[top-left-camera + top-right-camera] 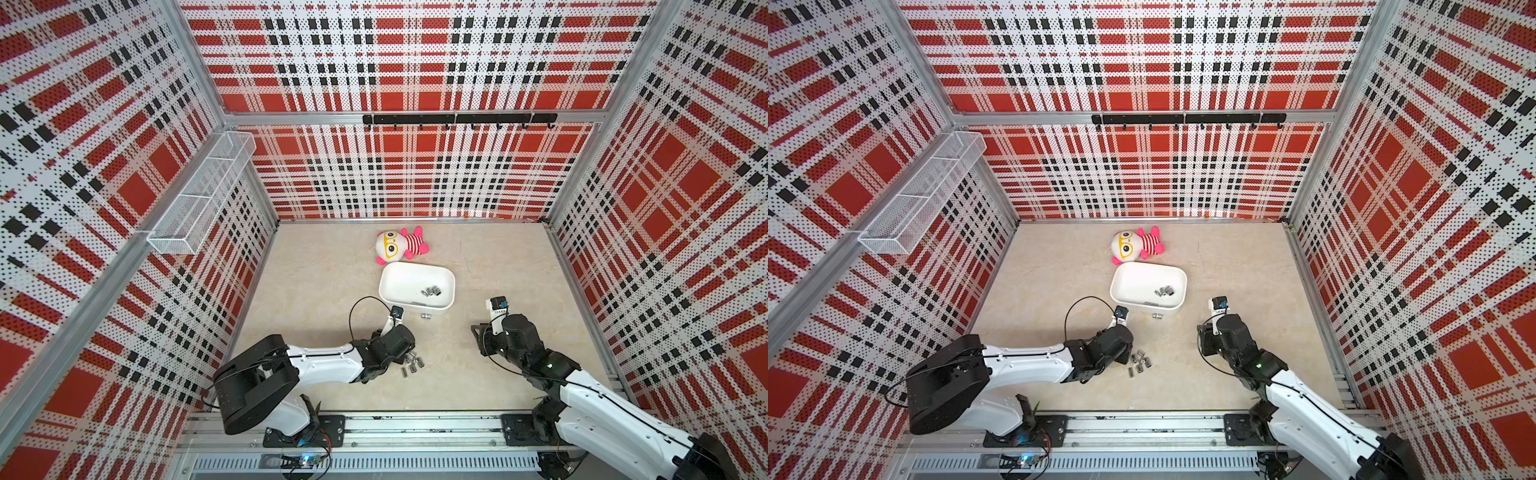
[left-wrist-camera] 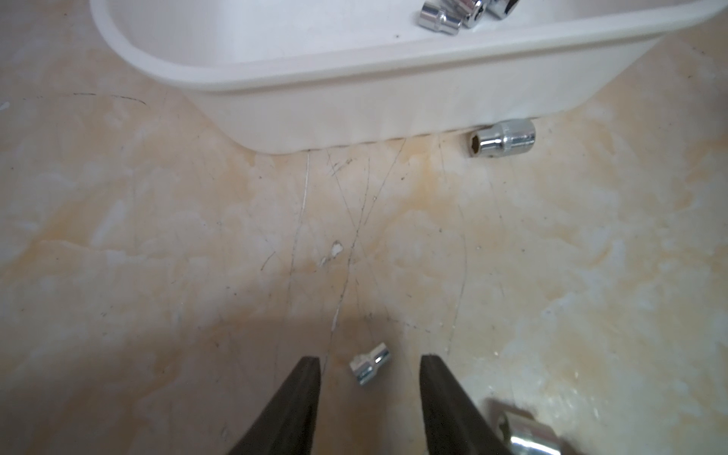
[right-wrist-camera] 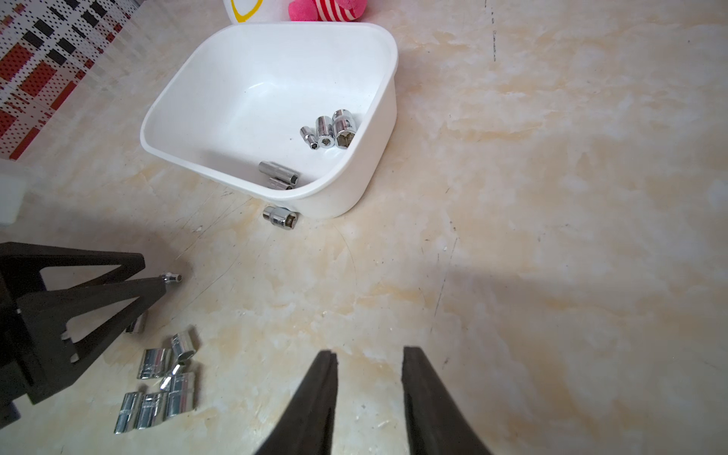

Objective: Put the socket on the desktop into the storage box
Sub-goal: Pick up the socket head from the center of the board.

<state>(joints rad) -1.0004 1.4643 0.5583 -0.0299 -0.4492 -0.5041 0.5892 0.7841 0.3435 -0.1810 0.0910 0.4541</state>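
We record on the bench (image 1: 498,353) (beige, veined): storage box (image 1: 415,305), plush doll (image 1: 401,245), clustered sockets (image 1: 412,363), lone socket (image 1: 427,316) beside the box.

light bright | soft shadows on desktop (image 2: 197,374) | top-view edges bowed | near socket (image 2: 528,435) blurred

Chromed metal, mirror-glossy: small socket (image 2: 369,364) between the left claw (image 2: 370,359) fingers (image 2: 305,394). The fingers are matt black, rubbery look. Ahead of the claw, storage box (image 2: 354,110): smooth white plastic, slight sheen. The tabletop (image 2: 157,236) is beige marble-look, low sheen, fine scratches. Beyond the box, plush doll (image 3: 327,10): fuzzy cloth.
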